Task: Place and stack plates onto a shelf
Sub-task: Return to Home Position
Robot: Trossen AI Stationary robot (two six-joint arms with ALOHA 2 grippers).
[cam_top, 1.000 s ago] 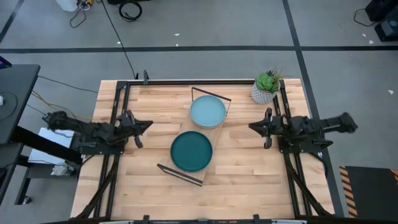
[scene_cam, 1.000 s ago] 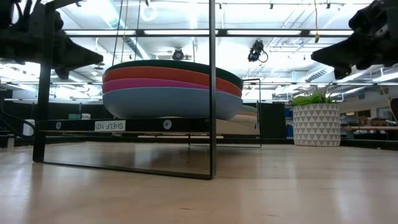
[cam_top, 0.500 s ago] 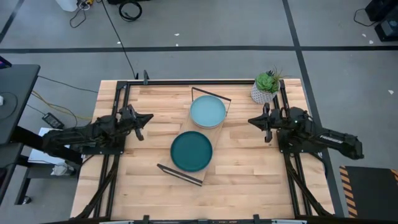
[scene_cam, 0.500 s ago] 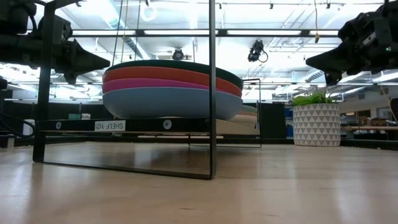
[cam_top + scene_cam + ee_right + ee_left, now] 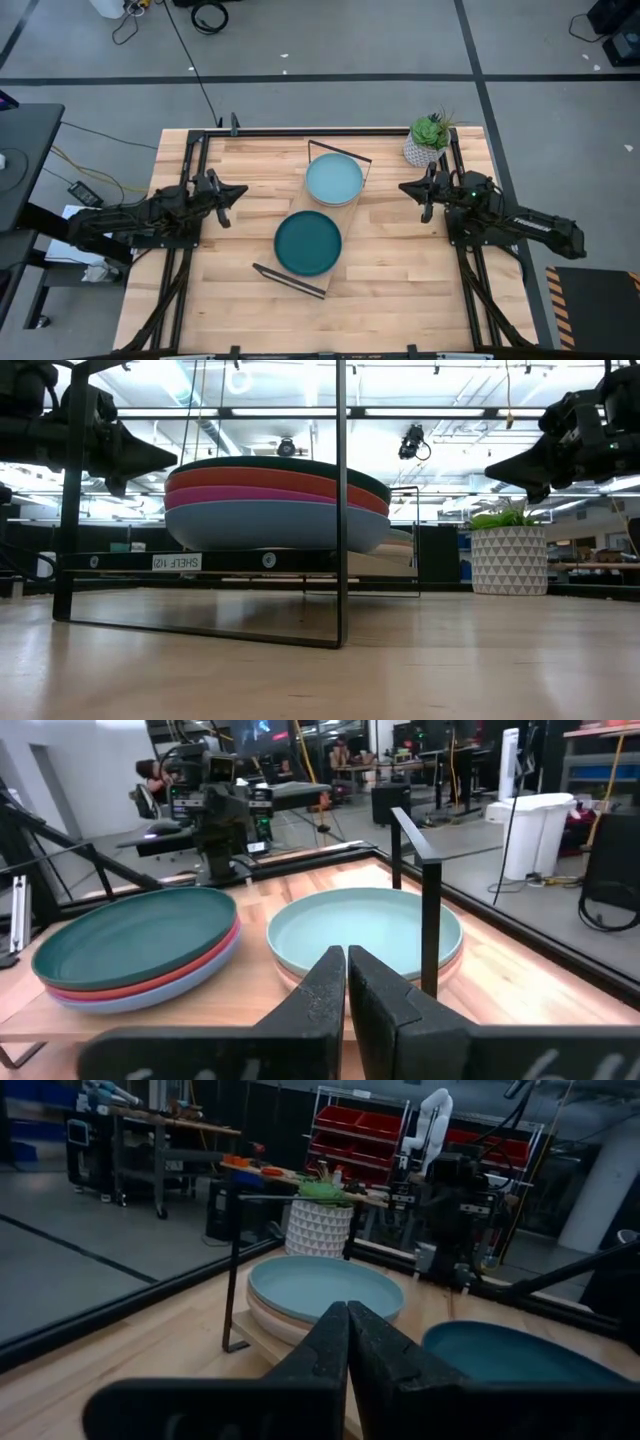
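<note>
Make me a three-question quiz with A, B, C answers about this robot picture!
1. Where is the potted plant? A on a corner of the table B on the floor C on a plate
2. What colour is the plate right under the dark teal plate? A yellow B orange-red C black
3. How is the left gripper? A holding a plate B wide open C shut, empty
Answers: 1 A, it stands at the table's corner; 2 B, the low view shows an orange-red plate beneath; 3 C, its wrist view shows it closed on nothing.
</note>
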